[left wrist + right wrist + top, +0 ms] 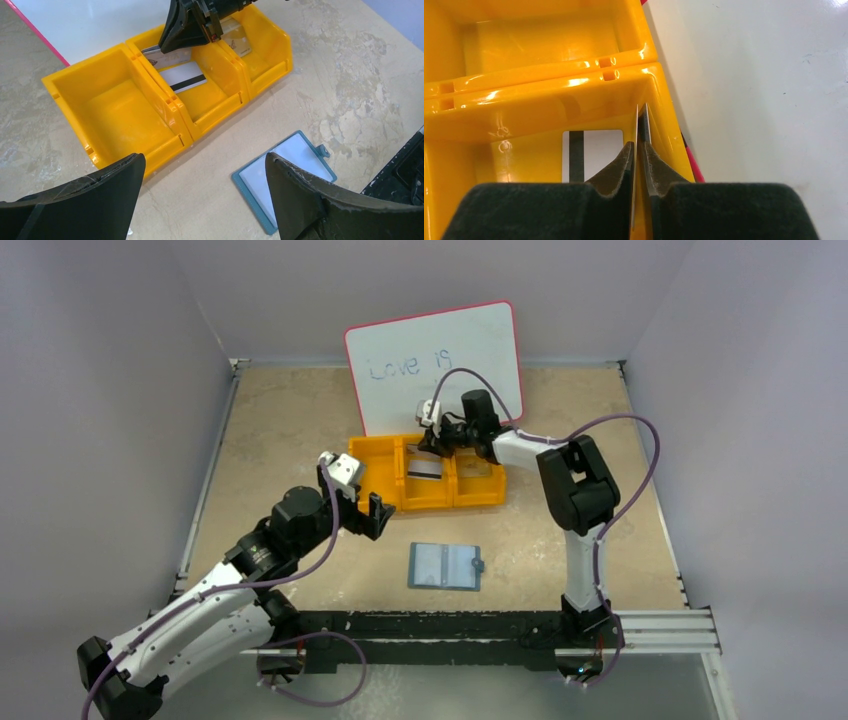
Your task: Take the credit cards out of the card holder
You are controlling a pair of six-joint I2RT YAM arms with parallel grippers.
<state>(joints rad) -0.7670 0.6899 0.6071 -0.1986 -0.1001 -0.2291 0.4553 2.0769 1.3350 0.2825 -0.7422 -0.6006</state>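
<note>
While whiteboard (440,355) stands behind bin (470,498), wallet (445,565) apart

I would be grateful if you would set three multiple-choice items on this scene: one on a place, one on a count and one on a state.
1. Seen from the top camera, in which compartment of the orange bin does the black-striped card lie?
A. left
B. middle
C. right

2. How many compartments has the bin?
A. four
B. two
C. three

3. How does the card holder lie?
A. open flat on the table
B. snapped shut
C. standing on edge

Answers:
1 B, the stripe shows on the middle floor, between the two dividers.
2 C, two dividers make three bays.
3 A, its pale inside faces up, with the tab out to one side.
</note>
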